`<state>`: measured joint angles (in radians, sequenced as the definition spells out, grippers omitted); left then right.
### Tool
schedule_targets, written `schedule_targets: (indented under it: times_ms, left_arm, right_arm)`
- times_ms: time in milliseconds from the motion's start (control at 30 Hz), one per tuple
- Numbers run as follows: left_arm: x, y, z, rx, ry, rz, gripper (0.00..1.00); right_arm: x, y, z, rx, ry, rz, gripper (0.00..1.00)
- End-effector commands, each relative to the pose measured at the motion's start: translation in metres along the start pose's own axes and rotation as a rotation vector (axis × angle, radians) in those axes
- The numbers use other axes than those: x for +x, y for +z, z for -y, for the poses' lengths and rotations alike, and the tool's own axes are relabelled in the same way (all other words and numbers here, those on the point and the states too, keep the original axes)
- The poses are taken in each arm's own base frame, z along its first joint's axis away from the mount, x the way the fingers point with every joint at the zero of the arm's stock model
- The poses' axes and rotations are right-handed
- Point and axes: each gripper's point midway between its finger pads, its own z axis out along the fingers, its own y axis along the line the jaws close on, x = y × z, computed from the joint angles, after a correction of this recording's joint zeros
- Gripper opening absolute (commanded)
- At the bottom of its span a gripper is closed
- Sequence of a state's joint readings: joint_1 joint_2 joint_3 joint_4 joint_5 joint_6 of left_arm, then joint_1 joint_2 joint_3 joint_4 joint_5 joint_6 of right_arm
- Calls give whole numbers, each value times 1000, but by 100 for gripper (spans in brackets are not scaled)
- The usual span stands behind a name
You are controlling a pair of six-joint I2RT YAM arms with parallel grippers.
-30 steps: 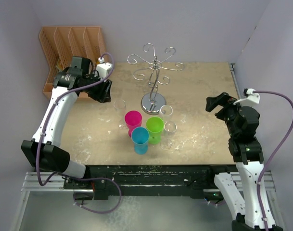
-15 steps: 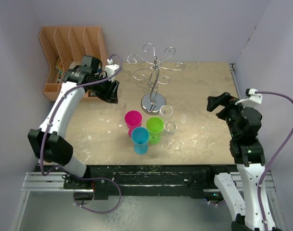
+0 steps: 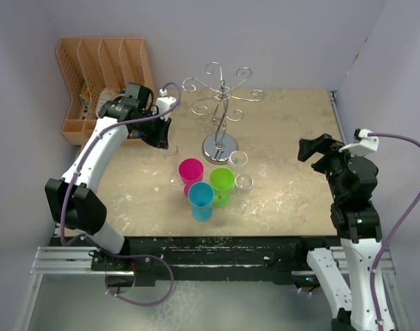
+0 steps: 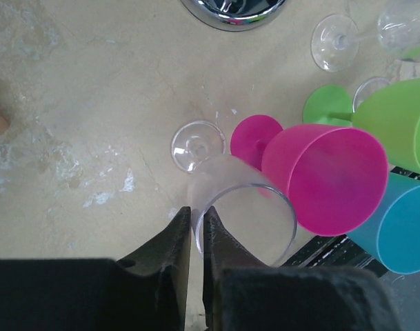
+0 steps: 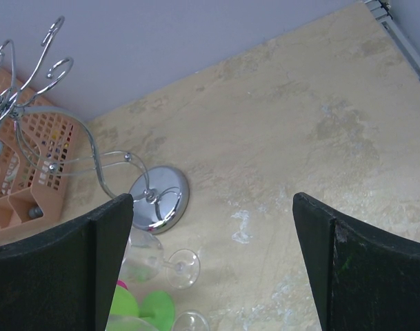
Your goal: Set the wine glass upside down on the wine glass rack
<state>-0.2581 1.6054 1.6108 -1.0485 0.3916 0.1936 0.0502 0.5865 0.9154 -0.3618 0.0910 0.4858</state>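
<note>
A clear wine glass (image 4: 241, 210) stands upright on the table, just left of the pink glass. My left gripper (image 4: 194, 222) is shut on the near side of its rim, one finger inside the bowl and one outside. From above, the left gripper (image 3: 164, 135) sits over the glass (image 3: 172, 160). The chrome wine glass rack (image 3: 222, 103) stands behind the glasses on its round base (image 4: 234, 10), and none of its arms holds a glass. It also shows in the right wrist view (image 5: 159, 198). My right gripper (image 3: 318, 147) is open and empty, raised over the right side of the table (image 5: 213, 200).
A pink glass (image 3: 191, 169), a green glass (image 3: 222, 181) and a blue glass (image 3: 201, 198) cluster in front of the rack. Two more clear glasses (image 3: 238, 160) (image 3: 243, 183) stand right of them. An orange slotted organiser (image 3: 103, 69) is at the back left.
My left arm has moved slightly right and down to the clear glass, and its fingers now pinch the rim. The right arm has barely moved.
</note>
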Motion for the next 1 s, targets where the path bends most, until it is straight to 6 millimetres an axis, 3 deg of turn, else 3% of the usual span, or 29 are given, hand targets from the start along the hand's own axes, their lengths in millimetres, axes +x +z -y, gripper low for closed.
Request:
schedule_targets:
  times_ms: [0,33,200,467,533,733,833,967]
  left_arm:
    - [-1,1,-5,-46,22,18,7]
    - [1,0,-7,-60,24,16,0]
    - [3,-25,-19,-195,58,40,0]
    - [-43,-128,-28,-455,194,228,0]
    - [-55,-152,-24,-492,235,287,0]
    - [-97,-219,7,-504,345,541,0]
    - [-115,-249,28,-475,395,657,0]
    - [-137,-309,56,-507,473,907,0]
  right_arm:
    - [-28,-11,-8,-20,-8,83,100]
    - [-28,-10,-8,-19,-10,83,100]
    - [-31,-10,-8,-13,-12,93,100]
    - [-43,-12,-12,-18,2,119,100]
    - [-60,-18,-19,-28,8,156,100]
    - [-85,-27,-31,-60,12,196,100]
    - [-98,-32,-57,-175,1,195,100]
    - [-117,-44,-103,-378,42,181,100]
